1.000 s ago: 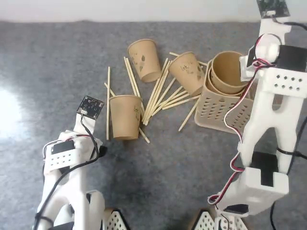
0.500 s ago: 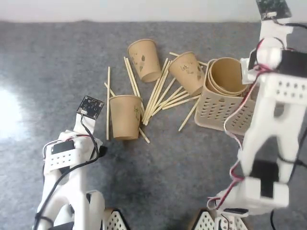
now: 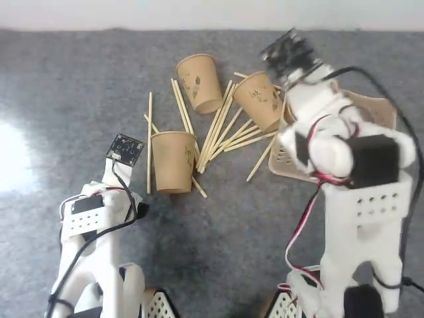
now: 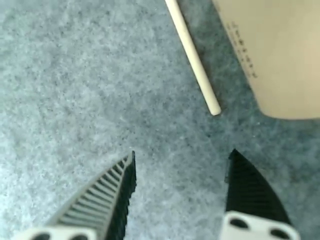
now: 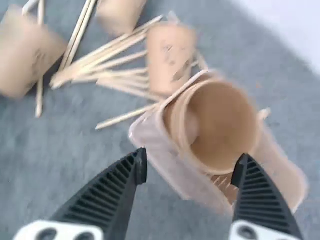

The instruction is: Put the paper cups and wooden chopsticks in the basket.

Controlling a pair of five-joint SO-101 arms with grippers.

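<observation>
Since likely flimsy, pinch paper cups (image 3: 173, 161) gently at the rim, stiff chopsticks (image 3: 217, 129) mid-length. Note parted, empty jaws on left gripper (image 4: 181, 155) and right gripper (image 5: 192, 155)

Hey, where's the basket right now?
High view: the basket sits on the table's right side, partly under the right arm, next to a tipped paper cup and the chopsticks.
</observation>
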